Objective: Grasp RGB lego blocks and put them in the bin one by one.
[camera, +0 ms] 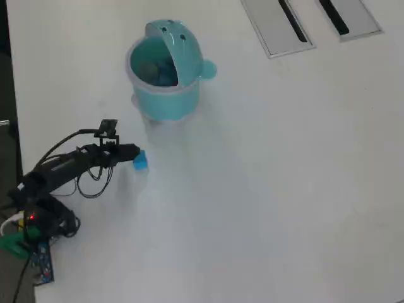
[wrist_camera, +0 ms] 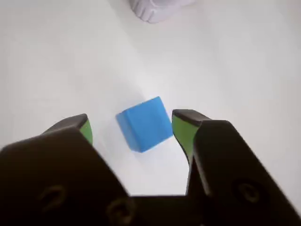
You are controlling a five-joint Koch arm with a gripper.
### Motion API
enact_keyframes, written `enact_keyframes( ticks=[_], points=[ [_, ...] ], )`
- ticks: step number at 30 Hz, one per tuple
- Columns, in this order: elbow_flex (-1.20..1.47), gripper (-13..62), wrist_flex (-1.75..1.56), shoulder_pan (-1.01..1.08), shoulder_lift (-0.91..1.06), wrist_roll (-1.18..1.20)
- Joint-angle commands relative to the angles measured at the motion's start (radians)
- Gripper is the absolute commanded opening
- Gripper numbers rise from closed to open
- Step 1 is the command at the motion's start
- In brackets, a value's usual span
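Observation:
A small blue lego block [wrist_camera: 145, 123] rests on the white table, turned at an angle. My gripper [wrist_camera: 132, 126] is open around it, with one green-padded finger on each side. The right pad [wrist_camera: 180, 129] is very close to the block's corner and the left pad [wrist_camera: 86, 131] stands well clear. In the overhead view the blue block [camera: 140, 160] lies just off the gripper [camera: 134, 153] tip. The light-teal bin [camera: 167, 104] stands beyond it with its domed lid tipped open. The bin's pale edge [wrist_camera: 153, 10] shows blurred at the top of the wrist view. No red or yellow-green block shows.
Two grey slotted panels [camera: 278, 25] [camera: 350, 16] are set into the table at the overhead view's top right. The arm's base and cables [camera: 38, 221] sit at the table's left edge, beside a dark strip.

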Motion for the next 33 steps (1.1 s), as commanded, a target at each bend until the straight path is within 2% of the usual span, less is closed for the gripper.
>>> enact_keyframes(
  ticks=[1, 11, 33],
  points=[
    [-0.103, 31.4, 0.002, 0.017, -0.002, -0.015],
    [-0.144, 31.3, -0.011, 0.057, -0.092, -0.126],
    [-0.201, 29.0, -0.100, 0.094, -0.275, -0.152]
  ],
)
